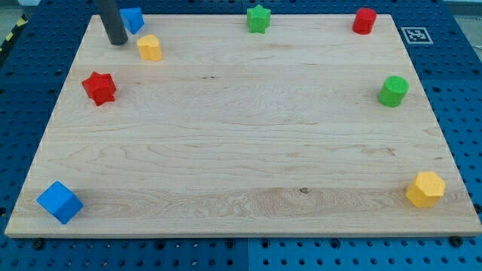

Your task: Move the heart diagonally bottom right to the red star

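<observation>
The yellow heart [150,47] lies near the board's top left. The red star [99,87] sits below and to the left of it, near the left edge. My tip [117,42] stands on the board just left of the heart, a small gap between them, and above the red star. A blue block [132,19] sits right behind the rod, partly hidden by it.
A green star [258,19] and a red cylinder [364,20] sit along the top edge. A green cylinder [392,91] is at the right. A yellow hexagon [425,189] is at the bottom right, a blue cube [59,202] at the bottom left. The wooden board [241,150] lies on a blue pegboard.
</observation>
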You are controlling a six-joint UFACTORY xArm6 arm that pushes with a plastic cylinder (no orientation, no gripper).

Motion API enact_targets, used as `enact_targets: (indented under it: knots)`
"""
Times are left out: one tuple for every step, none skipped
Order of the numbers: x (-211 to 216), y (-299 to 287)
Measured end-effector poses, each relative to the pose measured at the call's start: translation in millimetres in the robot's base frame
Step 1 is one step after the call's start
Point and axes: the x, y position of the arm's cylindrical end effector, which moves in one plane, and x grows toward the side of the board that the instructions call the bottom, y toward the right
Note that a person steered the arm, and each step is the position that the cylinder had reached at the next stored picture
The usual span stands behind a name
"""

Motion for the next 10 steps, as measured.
enact_targets:
  knots:
    - [0.0, 10.5]
    - [22.4, 46.1]
    - [44.7, 75.1]
    - [59.6, 103.3]
    - [87.0, 133.8]
    - [122.1, 156.7]
    - [152.4, 187.3]
    - [153.4, 201.2]
    - [149.6, 207.8]
    - [144.9, 220.3]
